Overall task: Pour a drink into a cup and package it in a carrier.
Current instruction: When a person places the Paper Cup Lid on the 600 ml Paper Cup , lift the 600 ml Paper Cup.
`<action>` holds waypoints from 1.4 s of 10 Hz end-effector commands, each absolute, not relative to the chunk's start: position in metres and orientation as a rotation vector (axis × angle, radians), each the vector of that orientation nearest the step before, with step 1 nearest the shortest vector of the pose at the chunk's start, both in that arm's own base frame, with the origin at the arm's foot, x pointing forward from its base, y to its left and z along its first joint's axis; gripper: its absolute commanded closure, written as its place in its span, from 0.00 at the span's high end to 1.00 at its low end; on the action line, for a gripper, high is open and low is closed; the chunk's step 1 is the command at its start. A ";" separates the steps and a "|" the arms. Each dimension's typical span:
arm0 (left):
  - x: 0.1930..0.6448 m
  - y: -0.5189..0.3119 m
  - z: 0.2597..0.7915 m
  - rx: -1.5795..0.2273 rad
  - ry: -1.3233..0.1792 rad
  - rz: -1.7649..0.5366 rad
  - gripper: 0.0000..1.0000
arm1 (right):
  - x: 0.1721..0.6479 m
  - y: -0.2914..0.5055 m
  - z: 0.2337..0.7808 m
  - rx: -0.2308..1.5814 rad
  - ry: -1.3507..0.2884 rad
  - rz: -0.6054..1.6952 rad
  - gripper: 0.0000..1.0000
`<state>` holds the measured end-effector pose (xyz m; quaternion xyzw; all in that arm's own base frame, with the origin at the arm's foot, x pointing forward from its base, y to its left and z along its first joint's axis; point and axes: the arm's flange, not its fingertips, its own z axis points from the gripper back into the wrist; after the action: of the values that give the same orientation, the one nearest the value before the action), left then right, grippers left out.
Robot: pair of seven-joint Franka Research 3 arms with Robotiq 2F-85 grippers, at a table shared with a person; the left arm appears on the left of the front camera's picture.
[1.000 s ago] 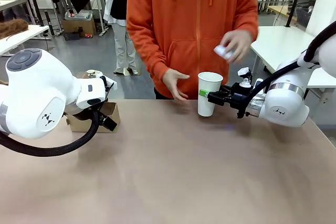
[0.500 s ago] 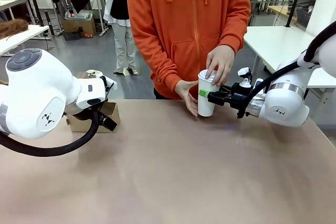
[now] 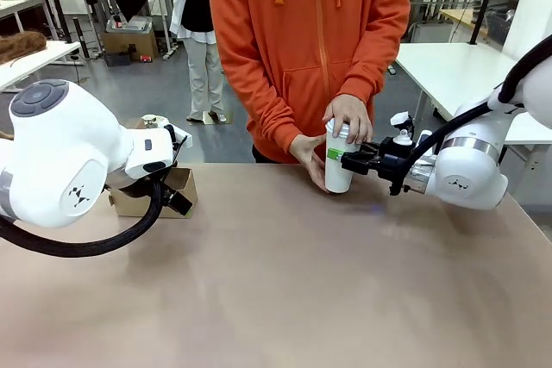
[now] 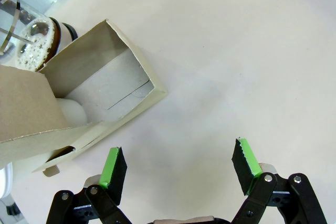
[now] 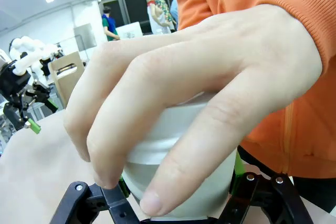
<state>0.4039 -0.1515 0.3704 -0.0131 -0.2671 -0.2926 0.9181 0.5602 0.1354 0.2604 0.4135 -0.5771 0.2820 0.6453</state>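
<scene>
The white cup (image 3: 338, 177) stands on the bench (image 3: 276, 282), grasped at its side by the right pincer (image 3: 343, 159). A person's hand (image 3: 348, 116) presses on the cup's top and the other hand (image 3: 306, 151) steadies its side. Well apart from the cup, toward the robot's left, the left pincer (image 4: 178, 163) hangs released just beside the cardboard carrier (image 4: 100, 77).

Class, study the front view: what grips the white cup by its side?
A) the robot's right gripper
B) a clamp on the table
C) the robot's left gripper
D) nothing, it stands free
A: the right gripper is clamped on the cup from the side while a person's hand presses on its top; the left gripper stands open by the carrier.
</scene>
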 end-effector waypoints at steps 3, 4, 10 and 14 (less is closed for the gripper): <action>0.404 -0.151 0.371 -0.028 -0.550 -0.601 1.00 | 0.561 0.137 0.266 0.949 -1.323 0.631 0.81; 0.404 -0.151 0.371 -0.028 -0.550 -0.601 1.00 | 0.561 0.137 0.266 0.949 -1.323 0.631 0.81; 0.404 -0.151 0.371 -0.028 -0.550 -0.601 1.00 | 0.561 0.137 0.266 0.949 -1.323 0.631 0.81; 0.404 -0.151 0.371 -0.028 -0.550 -0.601 1.00 | 0.561 0.137 0.266 0.949 -1.323 0.631 0.81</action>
<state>0.4039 -0.1515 0.3704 -0.0131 -0.2671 -0.2926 0.9181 0.5605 0.1351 0.2604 0.4137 -0.5775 0.2819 0.6449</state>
